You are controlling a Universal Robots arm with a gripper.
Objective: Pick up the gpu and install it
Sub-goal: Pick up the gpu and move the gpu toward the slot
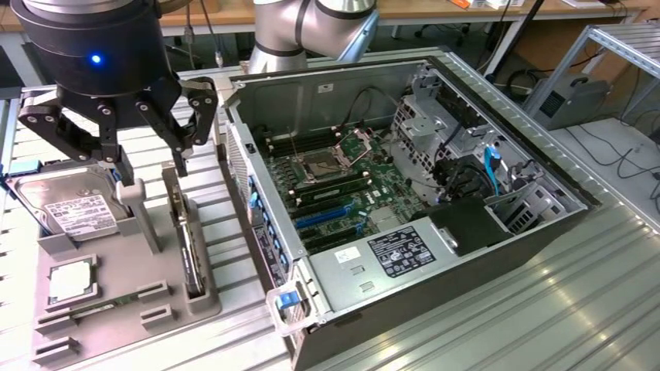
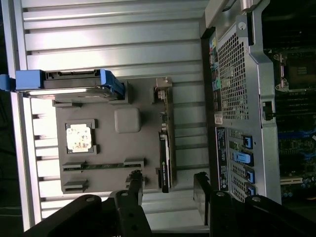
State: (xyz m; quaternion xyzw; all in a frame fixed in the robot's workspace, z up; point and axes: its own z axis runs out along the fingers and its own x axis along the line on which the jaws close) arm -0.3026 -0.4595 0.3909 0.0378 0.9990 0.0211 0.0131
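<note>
claw [image 1: 153, 170] partly open, empty, above tray [image 1: 108, 305]. gpu [image 1: 185, 232] on edge in tray slot, computer case [image 1: 341, 270] side. risks: off-centre drop knocking card's top edge; skewed pinch jamming card in slot; finger clipping hard drive [image 1: 73, 209] at tray's opposite side.

So the gpu [image 1: 185, 232] is a thin black card, standing upright on its long edge in a slot of the grey holder [image 1: 134, 270], just beside the open PC case [image 1: 309, 100].

arm [image 1: 309, 35]: bent over at the far side
gripper [image 1: 153, 168]: exterior view's left, pointing straight down, jaws partly open
</note>
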